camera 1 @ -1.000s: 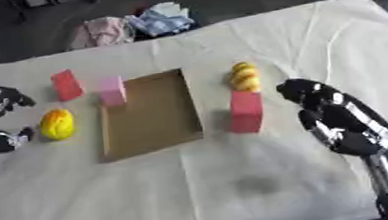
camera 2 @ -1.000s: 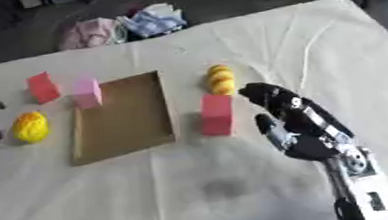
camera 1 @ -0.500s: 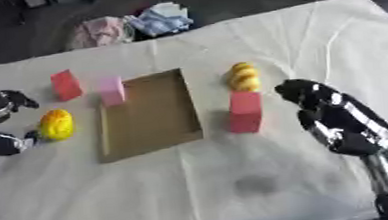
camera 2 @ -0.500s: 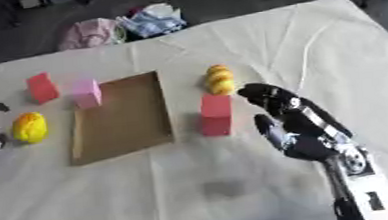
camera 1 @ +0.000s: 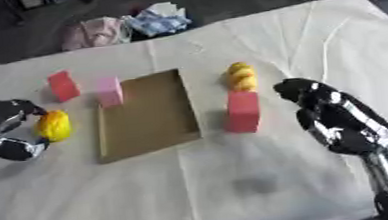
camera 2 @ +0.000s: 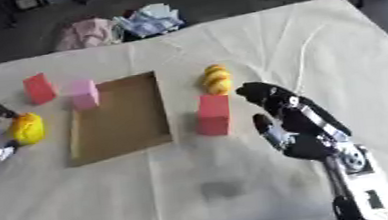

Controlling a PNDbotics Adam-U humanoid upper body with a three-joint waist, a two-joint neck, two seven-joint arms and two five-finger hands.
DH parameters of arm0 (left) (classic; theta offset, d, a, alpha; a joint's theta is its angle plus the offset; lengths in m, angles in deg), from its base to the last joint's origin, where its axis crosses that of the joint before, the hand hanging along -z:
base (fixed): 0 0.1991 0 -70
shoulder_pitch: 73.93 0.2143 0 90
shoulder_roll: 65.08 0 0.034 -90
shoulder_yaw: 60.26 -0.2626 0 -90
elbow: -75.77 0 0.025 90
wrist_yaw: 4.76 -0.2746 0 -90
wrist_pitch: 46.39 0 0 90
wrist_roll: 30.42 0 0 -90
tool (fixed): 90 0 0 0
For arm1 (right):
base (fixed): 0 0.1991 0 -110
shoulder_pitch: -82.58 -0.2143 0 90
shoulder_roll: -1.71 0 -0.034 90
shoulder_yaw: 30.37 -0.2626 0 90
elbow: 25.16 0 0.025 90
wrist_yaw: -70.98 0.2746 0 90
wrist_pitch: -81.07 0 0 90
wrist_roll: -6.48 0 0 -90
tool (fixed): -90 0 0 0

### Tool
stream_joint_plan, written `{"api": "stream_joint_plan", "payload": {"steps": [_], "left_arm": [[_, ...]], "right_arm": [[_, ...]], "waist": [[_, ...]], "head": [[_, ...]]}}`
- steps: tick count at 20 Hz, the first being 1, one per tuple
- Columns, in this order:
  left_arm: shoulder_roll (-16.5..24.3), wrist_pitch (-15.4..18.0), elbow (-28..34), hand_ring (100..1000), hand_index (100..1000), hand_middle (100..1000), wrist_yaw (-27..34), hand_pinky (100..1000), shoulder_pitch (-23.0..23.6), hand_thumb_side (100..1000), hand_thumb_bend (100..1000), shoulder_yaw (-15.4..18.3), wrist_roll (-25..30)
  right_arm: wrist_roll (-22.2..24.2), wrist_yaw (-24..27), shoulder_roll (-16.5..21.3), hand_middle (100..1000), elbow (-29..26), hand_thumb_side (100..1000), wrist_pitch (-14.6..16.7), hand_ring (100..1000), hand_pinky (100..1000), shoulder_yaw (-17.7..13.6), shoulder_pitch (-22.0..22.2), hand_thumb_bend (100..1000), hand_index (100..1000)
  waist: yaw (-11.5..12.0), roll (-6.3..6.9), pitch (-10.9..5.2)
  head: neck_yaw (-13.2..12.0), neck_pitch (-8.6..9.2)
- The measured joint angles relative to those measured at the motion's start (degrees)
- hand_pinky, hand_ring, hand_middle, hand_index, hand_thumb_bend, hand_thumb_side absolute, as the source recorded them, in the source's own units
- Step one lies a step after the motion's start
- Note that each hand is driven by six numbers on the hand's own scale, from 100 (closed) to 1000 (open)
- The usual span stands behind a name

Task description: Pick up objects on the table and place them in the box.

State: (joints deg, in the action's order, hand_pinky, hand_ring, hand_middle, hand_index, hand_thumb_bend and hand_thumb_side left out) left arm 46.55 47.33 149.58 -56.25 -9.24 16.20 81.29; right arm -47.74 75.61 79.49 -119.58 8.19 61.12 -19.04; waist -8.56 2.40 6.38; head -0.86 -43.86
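Note:
A flat brown cardboard box (camera 1: 111, 148) lies in the middle of the white-covered table. Left of it sits a round yellow object (camera 1: 54, 125). My left hand (camera 1: 2, 130) is right beside it, fingers above and thumb below, spread apart and reaching around its left side. A red block (camera 1: 62, 85) and a pink block (camera 1: 108, 92) stand by the box's far left corner. Right of the box stand another red block (camera 1: 243, 111) and, behind it, a yellow bumpy object (camera 1: 241, 76). My right hand (camera 1: 334, 115) hovers open to the right of that red block, apart from it.
Crumpled clothes, pink (camera 1: 91, 33) and pale blue (camera 1: 160, 20), lie beyond the table's far edge. The white cloth (camera 1: 239, 188) stretches bare toward the near edge. The table's right edge runs past my right arm.
My left hand has moved down until it flanks the yellow object. The right hand has barely shifted.

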Motion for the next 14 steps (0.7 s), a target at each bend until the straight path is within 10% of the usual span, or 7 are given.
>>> {"api": "stream_joint_plan", "payload": {"steps": [8,14], "left_arm": [[-2.27,-3.66,-3.77,780,880,813,-4.06,768,-0.11,333,250,-0.01,-9.61],[-3.67,-3.44,-6.0,635,759,650,-3.92,698,-0.42,200,240,-0.07,-13.35]], "right_arm": [[0.03,0.02,-0.02,856,-0.01,377,0.01,963,1000,0.02,-0.05,100,913],[0.23,0.02,-0.02,856,-0.01,376,0.16,964,1000,0.17,-0.25,100,913]], "waist": [[-0.09,-0.08,0.01],[-0.17,-0.08,0.02]], "head": [[0.01,0.0],[0.01,0.0]]}}
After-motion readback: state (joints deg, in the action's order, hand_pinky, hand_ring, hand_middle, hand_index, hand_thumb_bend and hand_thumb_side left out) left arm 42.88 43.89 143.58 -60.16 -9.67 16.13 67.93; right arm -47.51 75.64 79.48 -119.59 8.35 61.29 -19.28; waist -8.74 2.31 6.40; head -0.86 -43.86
